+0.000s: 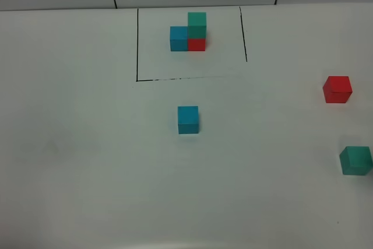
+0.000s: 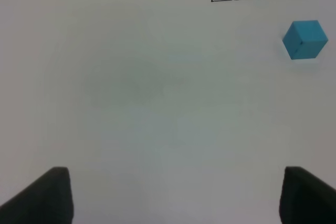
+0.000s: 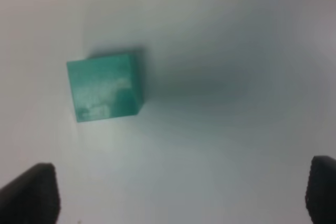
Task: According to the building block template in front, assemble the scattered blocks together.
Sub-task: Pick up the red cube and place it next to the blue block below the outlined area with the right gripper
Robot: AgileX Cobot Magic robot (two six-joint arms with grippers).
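Observation:
The template (image 1: 189,33) stands at the back inside a black outlined box: a blue block beside a red block, with a green block on the red one. A loose blue block (image 1: 188,119) lies mid-table; it also shows in the left wrist view (image 2: 305,39). A loose red block (image 1: 337,89) lies at the right. A loose green block (image 1: 355,160) lies at the right edge; it also shows in the right wrist view (image 3: 105,86). My left gripper (image 2: 176,198) is open over bare table. My right gripper (image 3: 181,192) is open, close to the green block. Neither gripper shows in the exterior high view.
A black outline (image 1: 137,45) marks the template area at the back of the white table. A grey wall with dark seams runs behind the table.

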